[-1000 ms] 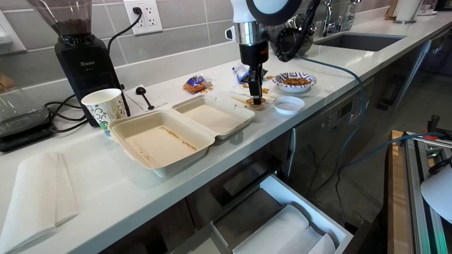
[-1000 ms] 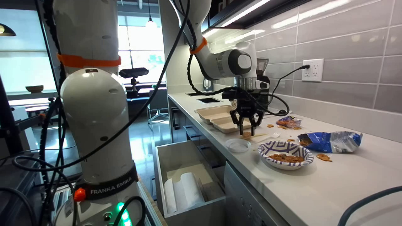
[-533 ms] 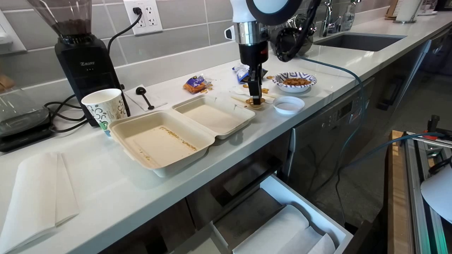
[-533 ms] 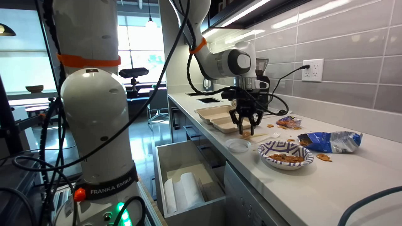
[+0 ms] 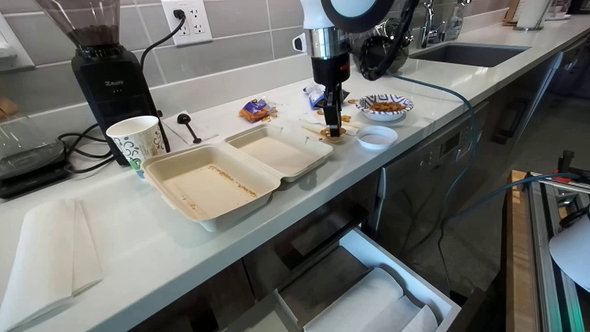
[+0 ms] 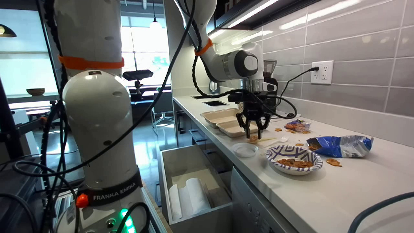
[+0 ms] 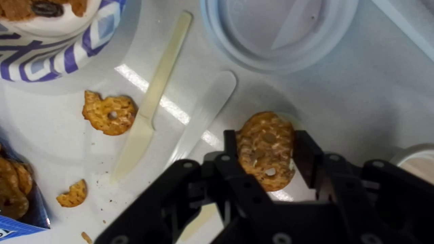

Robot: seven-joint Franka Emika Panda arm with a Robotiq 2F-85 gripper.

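My pincer [image 6: 254, 137] stands astride the pretzel [image 7: 264, 149], low over the counter [image 7: 339, 98] near the lid [image 7: 281, 64]; whether it grips, I can't tell. I judge the pretzel light, stiff and brittle, best held gently by opposite edges.

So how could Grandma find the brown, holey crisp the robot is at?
Find the long white countertop, then the black two-fingered end effector hanging over it. In the wrist view, the brown, bumpy, holey crisp shows between its fingertips. Loose golden-brown pieces lie outside them; only this one is flanked.
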